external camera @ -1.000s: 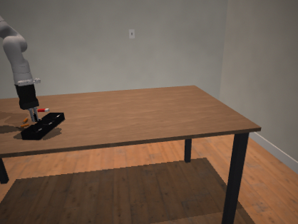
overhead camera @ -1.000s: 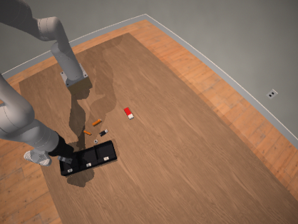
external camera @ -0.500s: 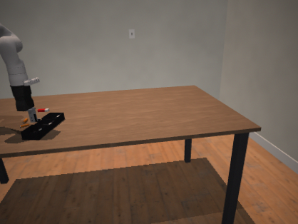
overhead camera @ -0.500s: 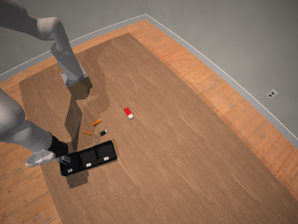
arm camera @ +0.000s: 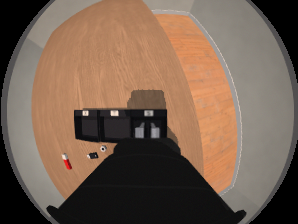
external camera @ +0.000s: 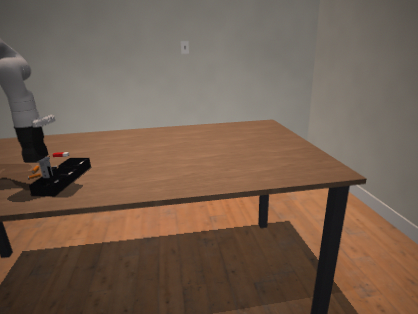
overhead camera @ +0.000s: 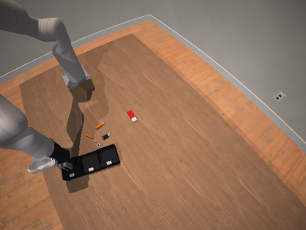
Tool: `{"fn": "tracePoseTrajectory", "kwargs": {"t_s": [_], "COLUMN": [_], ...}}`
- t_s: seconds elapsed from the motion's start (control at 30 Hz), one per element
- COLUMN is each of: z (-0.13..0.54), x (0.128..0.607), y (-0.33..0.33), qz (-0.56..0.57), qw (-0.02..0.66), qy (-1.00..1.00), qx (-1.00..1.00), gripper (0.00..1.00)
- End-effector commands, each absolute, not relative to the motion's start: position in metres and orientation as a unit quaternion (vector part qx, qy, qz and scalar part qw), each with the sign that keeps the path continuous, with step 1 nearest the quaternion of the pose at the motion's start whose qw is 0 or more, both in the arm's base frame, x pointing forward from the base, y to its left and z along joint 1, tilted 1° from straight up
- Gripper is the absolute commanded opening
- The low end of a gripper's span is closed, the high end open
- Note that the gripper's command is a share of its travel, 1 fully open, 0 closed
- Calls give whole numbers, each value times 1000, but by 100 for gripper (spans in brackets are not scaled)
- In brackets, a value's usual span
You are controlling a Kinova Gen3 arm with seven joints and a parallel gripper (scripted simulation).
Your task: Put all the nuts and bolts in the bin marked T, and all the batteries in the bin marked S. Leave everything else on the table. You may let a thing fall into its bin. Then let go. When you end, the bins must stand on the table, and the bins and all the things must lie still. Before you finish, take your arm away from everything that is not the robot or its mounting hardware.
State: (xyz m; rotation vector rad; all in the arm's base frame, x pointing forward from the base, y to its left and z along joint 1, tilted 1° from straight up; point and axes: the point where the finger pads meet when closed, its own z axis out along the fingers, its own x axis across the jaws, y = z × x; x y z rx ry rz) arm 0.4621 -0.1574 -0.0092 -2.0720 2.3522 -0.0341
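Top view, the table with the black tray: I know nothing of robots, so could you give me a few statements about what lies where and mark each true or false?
1. The gripper is over one end compartment of the black tray. True.
2. The red and white thing lies inside the tray. False: it lies on the table, well apart from the tray.
3. Two orange things lie on the table outside the tray. True.
4. The tray has five compartments. False: it has three, in a row.
5. The tray stands at the table's far right end in the exterior view. False: it stands near the left end, under the arm.
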Motion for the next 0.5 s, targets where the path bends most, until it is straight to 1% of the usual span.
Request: {"fn": "tracePoseTrajectory", "kwargs": {"t_s": [0.0,0.47], "z": [-20,-43], "x": [460,460], "y": [-155,-155], "qz": [-6,-6], "qw": [2,2], "qy": [749,749], "qx": [-662,-662], "gripper": [31,31]}}
